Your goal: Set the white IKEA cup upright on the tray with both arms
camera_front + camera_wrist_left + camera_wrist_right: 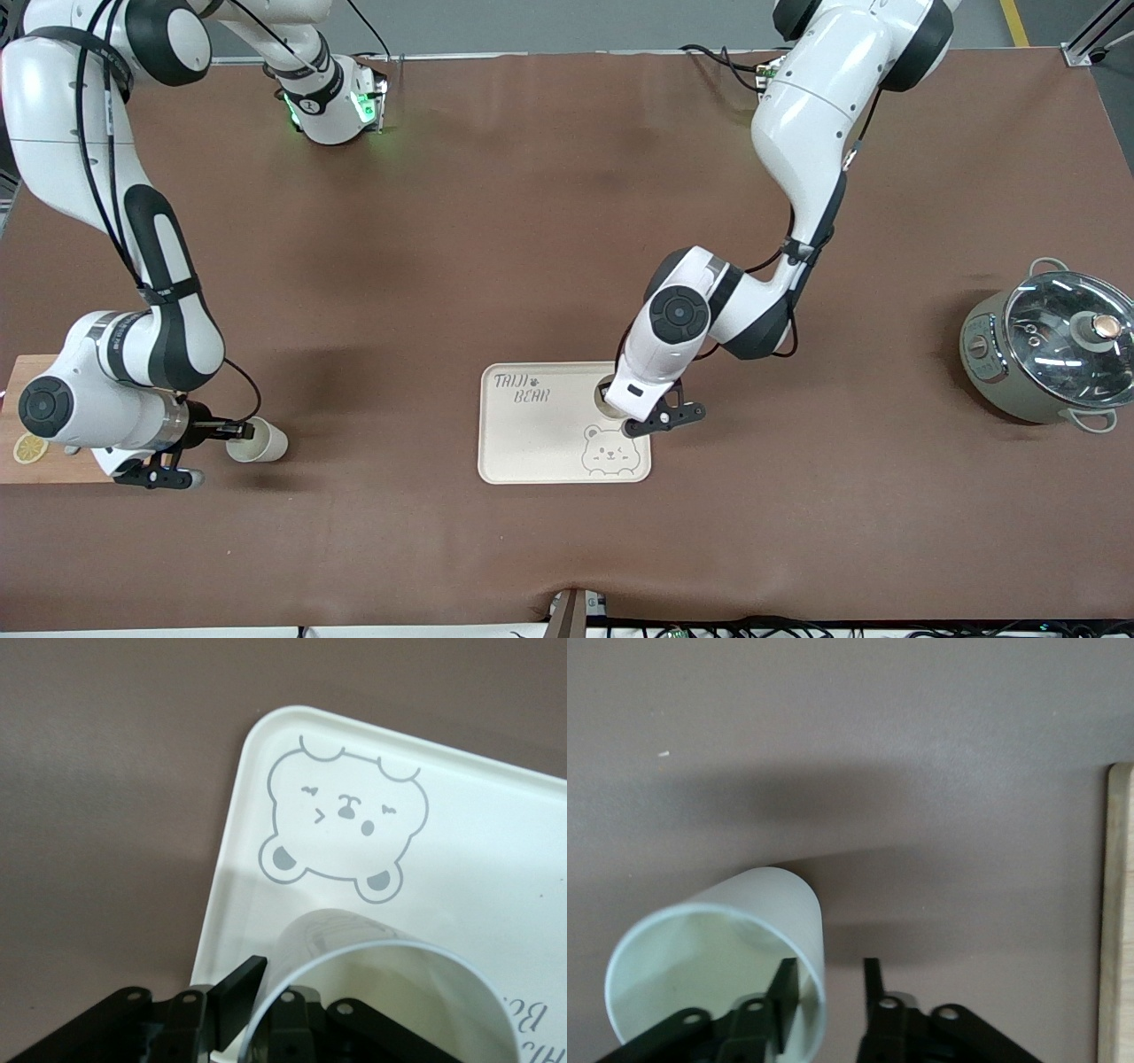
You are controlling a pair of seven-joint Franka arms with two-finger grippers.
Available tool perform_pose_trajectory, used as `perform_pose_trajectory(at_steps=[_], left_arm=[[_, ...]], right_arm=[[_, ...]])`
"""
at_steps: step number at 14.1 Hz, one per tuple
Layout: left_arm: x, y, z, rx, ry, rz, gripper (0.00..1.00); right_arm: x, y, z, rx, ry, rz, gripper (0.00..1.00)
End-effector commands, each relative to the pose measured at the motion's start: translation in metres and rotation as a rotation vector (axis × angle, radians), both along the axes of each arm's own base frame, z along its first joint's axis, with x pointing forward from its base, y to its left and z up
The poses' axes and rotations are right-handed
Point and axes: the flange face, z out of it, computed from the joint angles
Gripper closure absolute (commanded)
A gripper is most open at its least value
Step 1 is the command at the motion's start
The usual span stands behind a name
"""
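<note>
A white cup (609, 396) stands upright on the cream bear tray (532, 443), at the tray's edge toward the left arm's end. My left gripper (619, 403) is over it. In the left wrist view my left gripper (266, 994) has one finger (237, 990) against the outside of the cup (390, 992); the other finger is inside it. The tray (496, 842) lies under the cup. A second white cup (259, 440) lies on its side on the table. My right gripper (241, 431) is at its mouth. My right gripper (828, 981) is open astride the wall of that cup (718, 957).
A wooden cutting board (35, 390) with a lemon slice (30, 448) lies at the right arm's end, beside the second cup; its edge shows in the right wrist view (1120, 904). A grey-green pot with a glass lid (1054, 354) stands at the left arm's end.
</note>
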Motion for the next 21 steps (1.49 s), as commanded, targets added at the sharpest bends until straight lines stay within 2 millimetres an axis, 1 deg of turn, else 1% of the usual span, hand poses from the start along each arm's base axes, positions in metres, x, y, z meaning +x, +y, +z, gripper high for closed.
perform_pose_trajectory(at_steps=[1, 3, 7, 9, 10, 11, 13, 14, 16, 17, 18, 19, 20, 21], left_arm=[[0.003, -0.008, -0.014, 0.0, -0.012, 0.005, 1.0], [0.0, -0.01, -0.029, 0.0, -0.014, 0.006, 1.0], [-0.003, -0.013, -0.042, 0.016, -0.02, -0.003, 1.0], [-0.003, -0.014, -0.042, 0.016, -0.024, -0.001, 1.0], [-0.002, -0.012, -0.04, 0.014, -0.026, 0.005, 0.26], [-0.003, -0.014, -0.039, 0.019, -0.03, 0.006, 0.0], [0.002, -0.008, -0.033, 0.026, -0.033, 0.066, 0.0], [0.0, -0.007, -0.032, 0.037, -0.016, 0.066, 0.0], [0.001, -0.008, -0.012, 0.045, -0.003, 0.067, 0.0], [0.002, -0.009, -0.004, 0.047, -0.002, 0.067, 0.0], [0.003, -0.009, 0.004, 0.05, 0.001, 0.068, 0.0], [0.002, -0.01, 0.009, 0.053, 0.006, 0.067, 0.0], [0.002, -0.01, 0.016, 0.052, 0.006, 0.067, 0.0], [0.002, -0.01, 0.023, 0.054, 0.008, 0.067, 0.0]], right_arm=[[-0.003, 0.007, 0.005, 0.022, 0.041, -0.006, 1.0], [-0.005, 0.007, 0.005, 0.024, 0.059, -0.006, 1.0], [-0.004, 0.009, 0.007, 0.026, 0.057, -0.006, 1.0], [-0.001, 0.014, 0.011, 0.032, 0.048, -0.001, 1.0], [0.0, 0.018, 0.016, 0.04, 0.043, 0.003, 1.0], [0.0, 0.024, 0.021, 0.048, 0.04, 0.007, 1.0], [0.002, 0.037, 0.035, 0.112, 0.059, -0.017, 1.0], [0.004, 0.047, 0.045, 0.142, 0.086, -0.058, 1.0], [0.007, 0.08, 0.067, 0.129, 0.135, -0.11, 1.0], [0.007, 0.101, 0.071, 0.115, 0.147, -0.153, 1.0], [0.006, 0.128, 0.074, 0.097, 0.155, -0.197, 1.0], [0.003, 0.156, 0.086, 0.083, 0.147, -0.237, 1.0], [-0.001, 0.187, 0.094, 0.07, 0.145, -0.267, 1.0], [-0.005, 0.215, 0.096, 0.058, 0.148, -0.31, 1.0]])
